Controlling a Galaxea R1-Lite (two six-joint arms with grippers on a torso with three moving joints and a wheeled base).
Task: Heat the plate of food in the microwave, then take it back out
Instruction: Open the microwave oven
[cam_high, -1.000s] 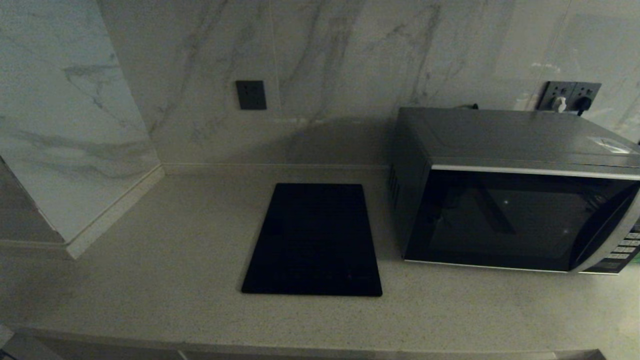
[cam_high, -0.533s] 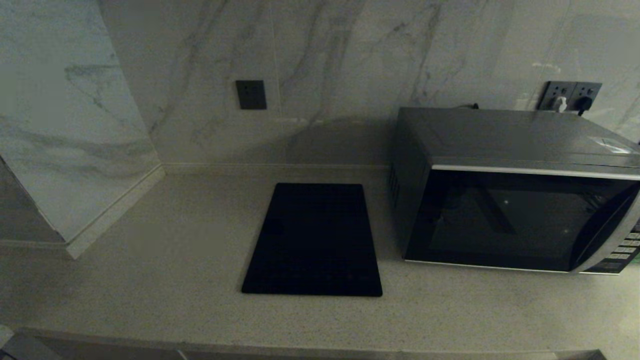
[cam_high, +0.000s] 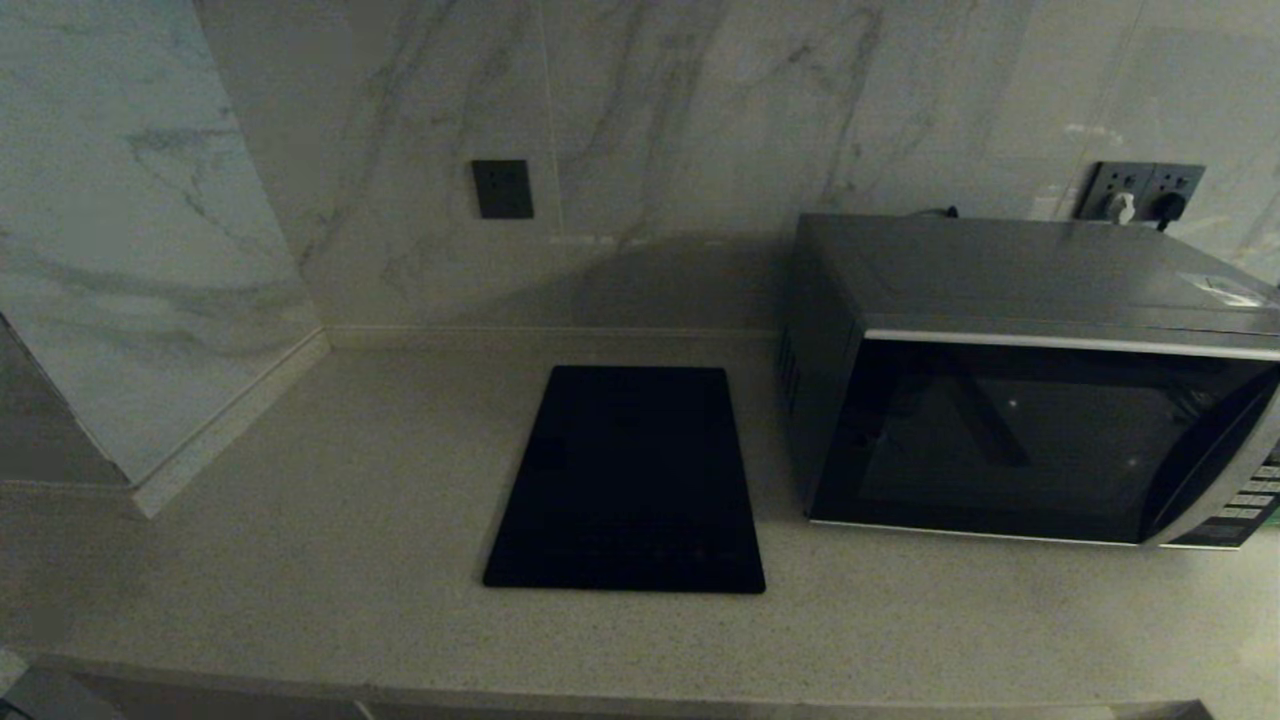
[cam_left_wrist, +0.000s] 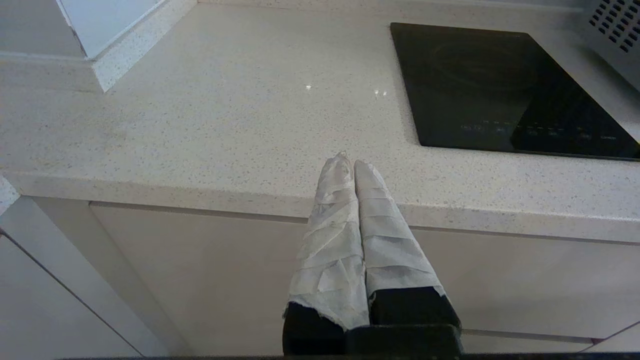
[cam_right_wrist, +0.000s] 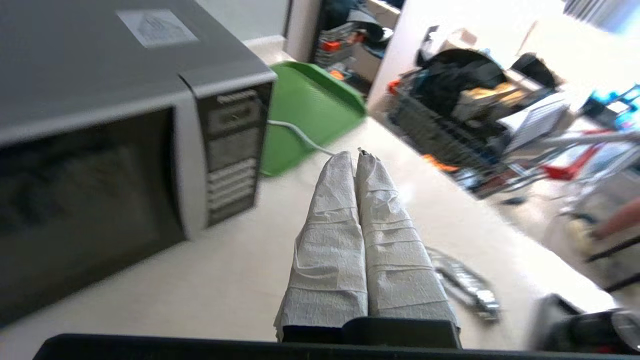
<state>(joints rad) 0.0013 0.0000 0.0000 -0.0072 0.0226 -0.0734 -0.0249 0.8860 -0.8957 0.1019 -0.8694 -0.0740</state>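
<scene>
The head camera looks forward and down from above the countertop (cam_high: 300, 560), facing the marble wall (cam_high: 650, 120); it takes in the black slab (cam_high: 628, 480) and the microwave (cam_high: 1020, 380) from a moderate distance. The left wrist camera sits above counter height, in front of the counter's edge, looking down and across the countertop (cam_left_wrist: 225, 110) toward the slab (cam_left_wrist: 500, 85). The right wrist camera hangs above the counter, close beside the microwave (cam_right_wrist: 100, 125), facing its keypad end and the green tray (cam_right_wrist: 310, 110). All three views show the microwave and the countertop.

Marble wall (cam_high: 700, 130), dim light; dark socket plate (cam_high: 502, 189) at 11 o'clock, double socket (cam_high: 1140, 190) at 2 o'clock; speckled pale counter (cam_high: 330, 520) below; cupboard front (cam_left_wrist: 200, 280) beneath.
</scene>
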